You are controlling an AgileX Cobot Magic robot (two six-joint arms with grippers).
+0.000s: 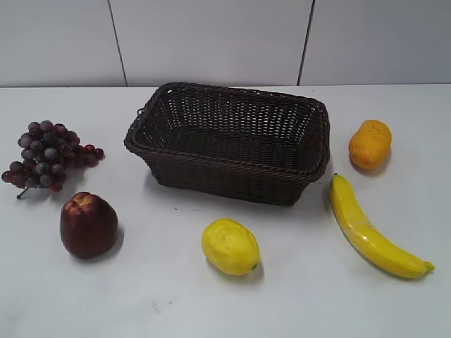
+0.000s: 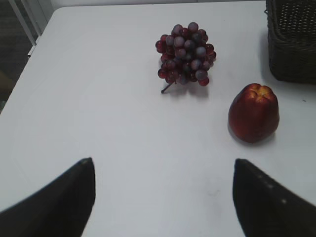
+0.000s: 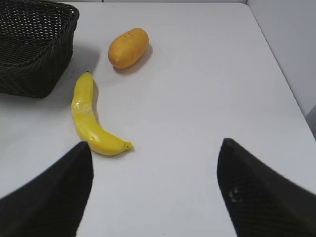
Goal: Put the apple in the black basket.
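Left wrist view puts the apple ahead and right of the wide-open, empty left gripper, the nearer arm, basket beyond

We are noting a glossy, smooth-skinned apple ahead of the left fingers, which are looking matt black; black basket is showing rough woven wicker; table is appearing smooth, matt white.
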